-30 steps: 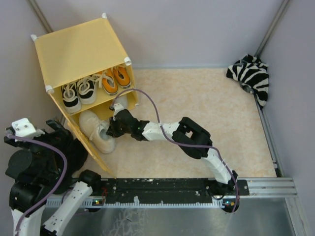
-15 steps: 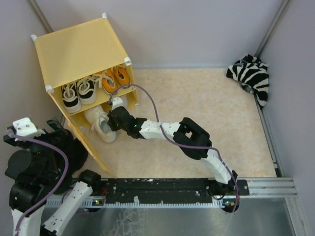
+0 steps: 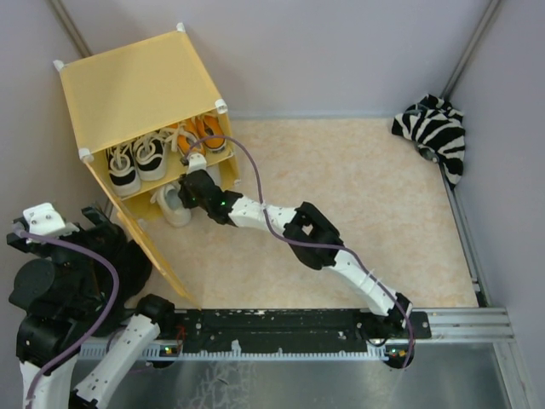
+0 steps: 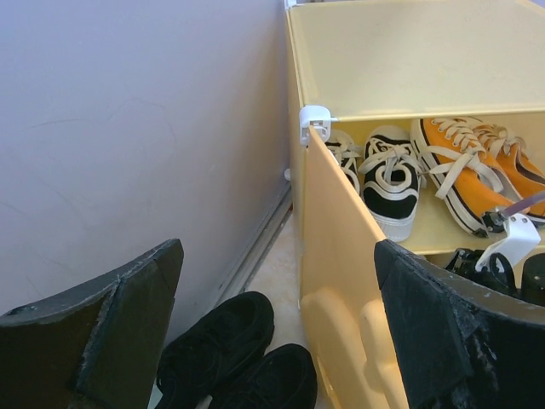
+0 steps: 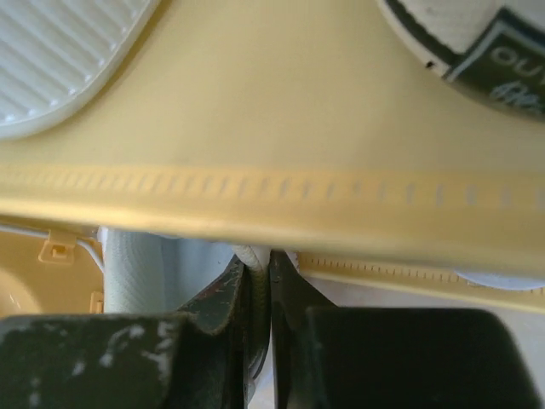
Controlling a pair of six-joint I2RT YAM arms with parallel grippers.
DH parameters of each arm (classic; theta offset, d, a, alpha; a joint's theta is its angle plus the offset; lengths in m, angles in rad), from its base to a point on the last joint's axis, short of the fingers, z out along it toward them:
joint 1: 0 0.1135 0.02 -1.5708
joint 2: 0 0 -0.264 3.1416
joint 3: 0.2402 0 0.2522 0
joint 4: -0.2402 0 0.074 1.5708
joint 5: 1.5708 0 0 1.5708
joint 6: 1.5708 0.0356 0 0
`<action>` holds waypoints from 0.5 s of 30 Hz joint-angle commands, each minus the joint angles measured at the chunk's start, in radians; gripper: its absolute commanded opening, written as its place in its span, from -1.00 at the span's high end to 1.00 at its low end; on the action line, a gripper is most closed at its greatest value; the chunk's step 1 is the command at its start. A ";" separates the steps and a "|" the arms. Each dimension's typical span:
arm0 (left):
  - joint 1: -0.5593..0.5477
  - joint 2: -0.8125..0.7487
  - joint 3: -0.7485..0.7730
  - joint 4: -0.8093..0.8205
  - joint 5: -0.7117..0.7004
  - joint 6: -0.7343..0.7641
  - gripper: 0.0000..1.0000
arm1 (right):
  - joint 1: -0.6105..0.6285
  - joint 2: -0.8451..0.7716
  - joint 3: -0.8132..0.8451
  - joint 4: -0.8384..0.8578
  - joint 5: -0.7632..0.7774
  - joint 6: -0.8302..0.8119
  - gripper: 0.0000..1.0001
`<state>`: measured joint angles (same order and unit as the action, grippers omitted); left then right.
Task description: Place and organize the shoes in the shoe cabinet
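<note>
Left gripper parked near base, fingers apart, empty. Right gripper nearer — fingers pinched on white shoe at lower compartment mouth of shoe cabinet. Shoe's long axis points into cabinet; likely push farther in under shelf.

Both arms are built of white tubular links joined by bulky black joint housings. A mauve cable loops along the right arm from its base at the lower right of the overhead view up to its wrist. A second mauve cable curves over the left arm, which carries a white block at the lower left. The left claw shows broad black fingers with scuffed, grey-flecked edges. The right claw has dark fingers chipped with pale specks.
</note>
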<state>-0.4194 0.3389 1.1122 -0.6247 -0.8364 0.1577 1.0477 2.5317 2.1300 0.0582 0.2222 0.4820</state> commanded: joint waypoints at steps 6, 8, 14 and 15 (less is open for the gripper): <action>-0.005 0.010 0.003 0.019 0.000 -0.001 -0.99 | -0.049 -0.191 -0.172 0.254 -0.073 0.032 -0.07; -0.006 0.013 -0.003 0.026 0.001 0.000 -0.99 | -0.049 -0.268 -0.280 0.322 -0.137 0.021 -0.17; -0.007 0.023 -0.019 0.039 0.005 -0.005 -0.99 | -0.049 -0.489 -0.593 0.452 -0.264 0.005 -0.20; -0.006 0.022 -0.023 0.044 0.003 -0.004 -0.99 | -0.048 -0.510 -0.627 0.451 -0.278 0.005 -0.20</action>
<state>-0.4206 0.3481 1.1030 -0.6144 -0.8356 0.1570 0.9943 2.2005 1.6161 0.3470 0.0376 0.4984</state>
